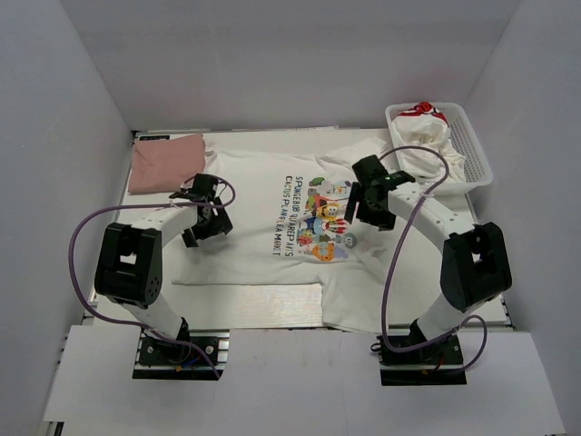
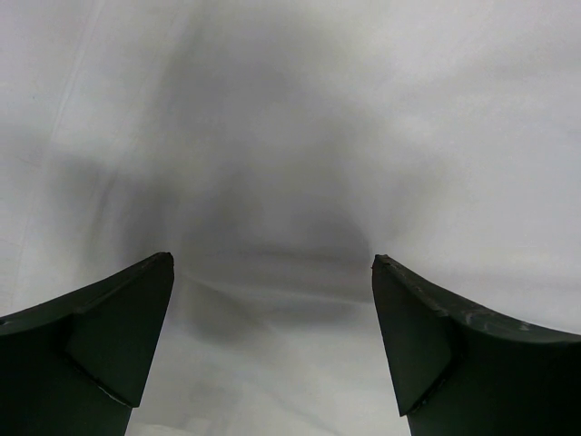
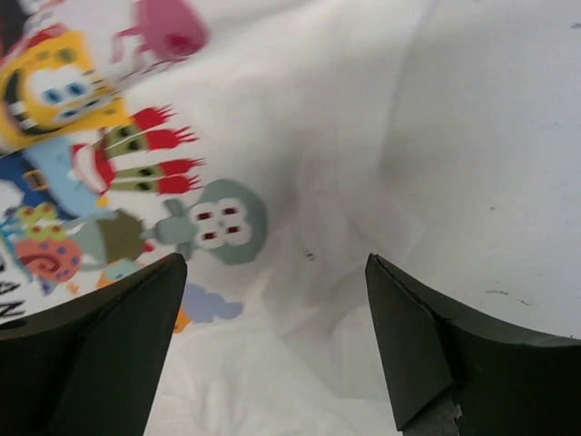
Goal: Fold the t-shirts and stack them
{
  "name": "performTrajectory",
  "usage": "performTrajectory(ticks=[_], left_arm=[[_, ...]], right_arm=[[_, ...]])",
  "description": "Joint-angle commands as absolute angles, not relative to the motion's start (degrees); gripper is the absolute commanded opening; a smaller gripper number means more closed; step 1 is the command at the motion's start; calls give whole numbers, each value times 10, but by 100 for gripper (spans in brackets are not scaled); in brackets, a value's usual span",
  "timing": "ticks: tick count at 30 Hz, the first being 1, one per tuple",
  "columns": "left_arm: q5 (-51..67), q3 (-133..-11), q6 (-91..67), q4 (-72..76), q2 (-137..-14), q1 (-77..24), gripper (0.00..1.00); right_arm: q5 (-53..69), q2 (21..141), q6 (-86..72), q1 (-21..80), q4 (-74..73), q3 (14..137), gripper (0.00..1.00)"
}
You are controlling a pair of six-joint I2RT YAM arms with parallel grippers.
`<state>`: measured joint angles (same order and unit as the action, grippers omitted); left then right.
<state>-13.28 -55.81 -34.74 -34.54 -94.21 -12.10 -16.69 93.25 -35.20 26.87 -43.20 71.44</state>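
White walls (image 1: pixel 272 54) box in a pale table (image 1: pixel 263 309), seen from above with your two black-and-white arms bolted at its near edge.

A white t-shirt with a cartoon print (image 1: pixel 263 182) lies spread flat across the middle of the table, dark lettering running beside the colourful characters. Its near right part reaches the table's front edge.

A dusty-pink t-shirt (image 1: pixel 165 162) sits folded in the far left corner, just beside the spread shirt's bottom hem.

A white mesh basket (image 1: pixel 477 150) stands in the far right corner. It holds crumpled white cloth (image 1: pixel 422 136) with a red mark on top, and some of the cloth spills over the basket's near rim.

Your left gripper (image 2: pixel 272 263) hangs over the plain left side of the spread shirt, between the pink shirt and the lettering. Its two dark fingers stand wide apart, with only smooth, shadowed white cloth between them, and it grips nothing.

Your right gripper (image 3: pixel 277 259) hangs over the right side of the print, close to the cloth. Its fingers are also spread wide and hold nothing. Between them you see wrinkled white fabric, with a grey-green cartoon face and a red-clawed figure just to the left.
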Motion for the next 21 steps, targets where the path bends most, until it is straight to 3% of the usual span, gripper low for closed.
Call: performTrajectory(ticks=[1, 4, 11, 14, 18, 21], left_arm=[[-128, -589, -341, -345, -929, -118, 100], [-123, -594, -336, -333, -935, -123, 100], [-128, -600, -336, -333, -964, -123, 100], [-139, -595, -336, -333, -978, -123, 100], [-151, -581, -350, -338, -1001, -117, 100], [-138, -563, -363, -327, -1019, -112, 100]], right_arm=[[-159, 926, -359, 222, -398, 686, 86], [-141, 938, -349, 182, -344, 643, 81], [-117, 1025, -285, 143, -276, 671, 77], [-128, 1051, -273, 131, -262, 678, 65], [-169, 1060, -279, 114, -297, 689, 30], [-228, 1043, -278, 104, -321, 707, 25]])
